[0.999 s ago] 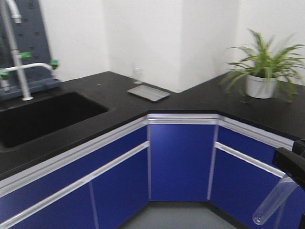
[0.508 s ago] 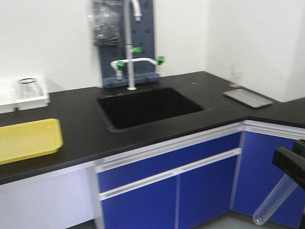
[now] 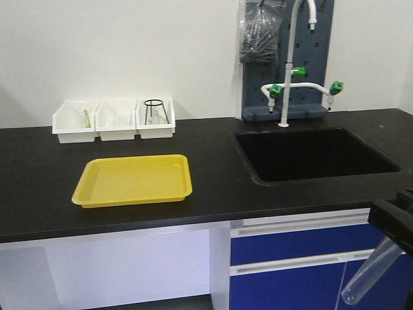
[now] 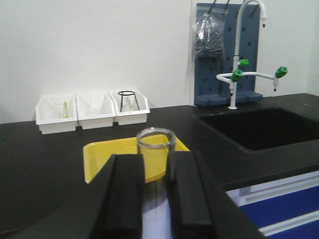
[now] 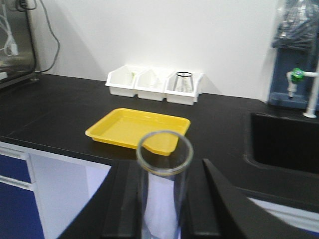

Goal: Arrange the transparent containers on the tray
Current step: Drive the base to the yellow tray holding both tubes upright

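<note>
**Both arms loaded at the black table (image 3: 39, 194)**

In the left wrist view the left tool (image 4: 155, 164) is narrow. Its two black fingers (image 4: 124, 194) are clamped on a test tube (image 4: 156, 149) whose open mouth stands at the lower middle of the frame. In the right wrist view the right tool (image 5: 163, 169) grips a second test tube (image 5: 164, 199) the same way, mouth up, at the bottom centre. In the front view that tube slants down from the tool at the lower right corner, rounded end lowest, before the blue cabinet (image 3: 290, 258). The yellow tray (image 3: 132, 181) lies flat on the table, left of centre. Three white bins (image 3: 115, 119) stand against the wall behind it, and the sink (image 3: 316, 155) and tap (image 3: 287, 64) are to the right
</note>
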Available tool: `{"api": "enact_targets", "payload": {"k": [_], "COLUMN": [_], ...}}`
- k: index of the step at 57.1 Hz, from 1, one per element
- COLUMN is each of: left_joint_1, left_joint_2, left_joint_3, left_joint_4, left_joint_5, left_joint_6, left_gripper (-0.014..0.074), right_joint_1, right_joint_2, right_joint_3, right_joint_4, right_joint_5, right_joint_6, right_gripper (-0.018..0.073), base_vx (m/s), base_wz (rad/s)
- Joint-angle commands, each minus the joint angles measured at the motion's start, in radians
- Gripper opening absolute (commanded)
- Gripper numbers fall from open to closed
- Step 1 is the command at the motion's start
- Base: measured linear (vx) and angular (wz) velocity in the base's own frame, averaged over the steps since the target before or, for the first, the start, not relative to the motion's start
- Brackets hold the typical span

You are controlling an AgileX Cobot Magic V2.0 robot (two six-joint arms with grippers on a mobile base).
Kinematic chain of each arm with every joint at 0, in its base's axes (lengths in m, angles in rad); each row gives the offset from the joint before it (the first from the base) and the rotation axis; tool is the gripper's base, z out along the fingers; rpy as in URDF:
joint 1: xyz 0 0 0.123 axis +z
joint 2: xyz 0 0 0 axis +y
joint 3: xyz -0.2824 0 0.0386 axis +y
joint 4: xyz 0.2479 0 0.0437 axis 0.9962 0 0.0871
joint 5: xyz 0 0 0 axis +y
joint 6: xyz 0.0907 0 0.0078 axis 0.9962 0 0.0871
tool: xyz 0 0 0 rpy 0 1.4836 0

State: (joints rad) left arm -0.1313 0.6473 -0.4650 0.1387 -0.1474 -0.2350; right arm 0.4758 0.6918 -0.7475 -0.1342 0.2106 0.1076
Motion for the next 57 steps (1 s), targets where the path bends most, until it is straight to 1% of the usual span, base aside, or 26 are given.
{"api": "enact_targets", "payload": {"k": [1,28,57], "left_joint_1": [-0.006,-0.006,-0.006], "left_joint_2": [-0.006,-0.006,-0.006], "left_joint_3": [-0.037,-0.037,-0.037], "left_joint_4": [-0.009,-0.009,-0.009], "left_joint_5": [-0.076,-0.076,-0.076], "left_joint_6": [-0.006,-0.006,-0.006], "left_gripper": [0.0135,0.0135,0.0135], "right_joint_1": [-0.006,-0.006,-0.006], "right_joint_2": [-0.001,-0.001,-0.001], "right_joint_3": [-0.027,-0.027,-0.027], "right_joint_4": [-0.005,-0.005,-0.005], "right_joint_5": [-0.08,-0.08,-0.08], "right_joint_6": [-0.004,-0.004,-0.004], "right_gripper": [-0.0011,-0.0011,-0.0011], "base_vx": [0.15,0.23,0.36], "base_wz": [0.41,0.32,0.02]}}
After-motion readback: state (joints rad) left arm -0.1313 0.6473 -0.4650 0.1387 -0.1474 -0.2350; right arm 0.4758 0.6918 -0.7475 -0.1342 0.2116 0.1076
